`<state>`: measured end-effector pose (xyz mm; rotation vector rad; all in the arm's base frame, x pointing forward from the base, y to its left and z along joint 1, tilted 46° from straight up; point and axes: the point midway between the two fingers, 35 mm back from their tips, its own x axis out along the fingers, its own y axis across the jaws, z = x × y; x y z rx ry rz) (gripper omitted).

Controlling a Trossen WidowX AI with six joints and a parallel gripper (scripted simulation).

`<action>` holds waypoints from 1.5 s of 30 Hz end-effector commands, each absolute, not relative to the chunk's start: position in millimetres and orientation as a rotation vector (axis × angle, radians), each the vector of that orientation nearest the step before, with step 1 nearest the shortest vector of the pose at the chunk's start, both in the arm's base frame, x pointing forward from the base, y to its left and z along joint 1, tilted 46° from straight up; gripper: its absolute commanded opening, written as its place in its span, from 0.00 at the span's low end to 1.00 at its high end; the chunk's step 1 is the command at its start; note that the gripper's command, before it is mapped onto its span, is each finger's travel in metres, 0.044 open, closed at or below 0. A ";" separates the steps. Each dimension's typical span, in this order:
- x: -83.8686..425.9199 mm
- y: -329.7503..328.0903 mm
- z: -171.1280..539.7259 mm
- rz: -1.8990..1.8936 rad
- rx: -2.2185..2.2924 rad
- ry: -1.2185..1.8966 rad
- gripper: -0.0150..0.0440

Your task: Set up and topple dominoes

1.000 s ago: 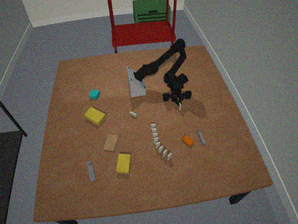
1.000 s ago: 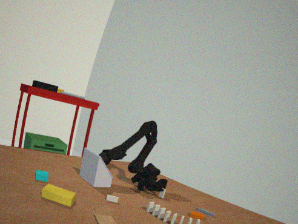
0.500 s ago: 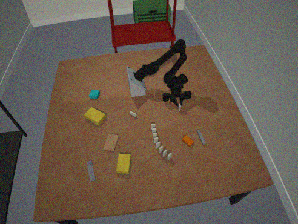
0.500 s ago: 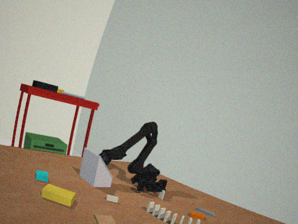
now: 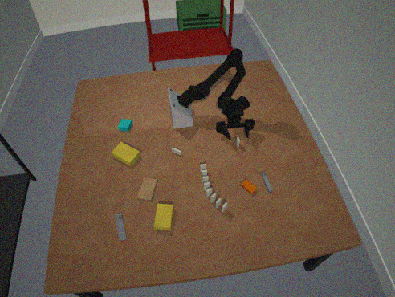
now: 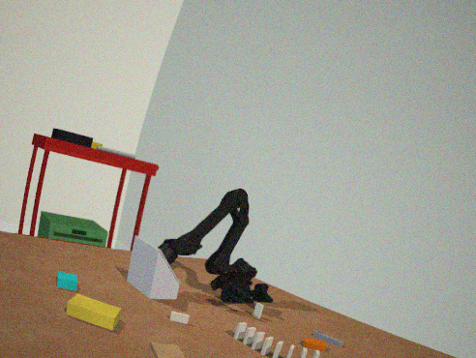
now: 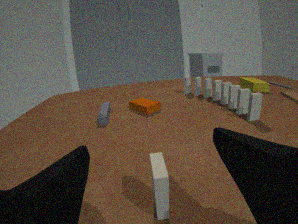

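Note:
Several white dominoes stand upright in a curved row; one of the middle ones (image 5: 206,185) (image 6: 259,341) (image 7: 218,90) shows in every view. My gripper (image 5: 238,137) (image 7: 152,144) is open wide, behind the far end of the row and off to one side. A single white domino (image 5: 238,142) (image 6: 258,311) (image 7: 160,187) stands upright between and just ahead of the spread fingers, touching neither in the wrist view. Another white domino (image 5: 176,151) (image 6: 179,317) lies on its long side, left of the row's far end in the top view.
An orange block (image 5: 249,186) (image 6: 314,343) (image 7: 145,106) and a grey bar (image 5: 266,182) (image 7: 104,114) lie right of the row in the top view. Left are yellow blocks (image 5: 126,153) (image 5: 164,217), a tan slab (image 5: 148,189), a cyan block (image 5: 124,125) and another grey bar (image 5: 120,227). A pale wedge (image 5: 181,116) (image 6: 152,271) stands by the arm.

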<state>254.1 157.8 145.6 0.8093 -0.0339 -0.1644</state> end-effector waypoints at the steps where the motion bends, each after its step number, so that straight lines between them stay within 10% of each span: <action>1: 252.6 141.8 160.7 -0.164 0.809 -0.035 1.00; 22: 348.5 132.4 192.6 0.306 -0.411 0.507 1.00; 45: 274.1 97.2 197.6 1.337 -0.527 0.641 1.00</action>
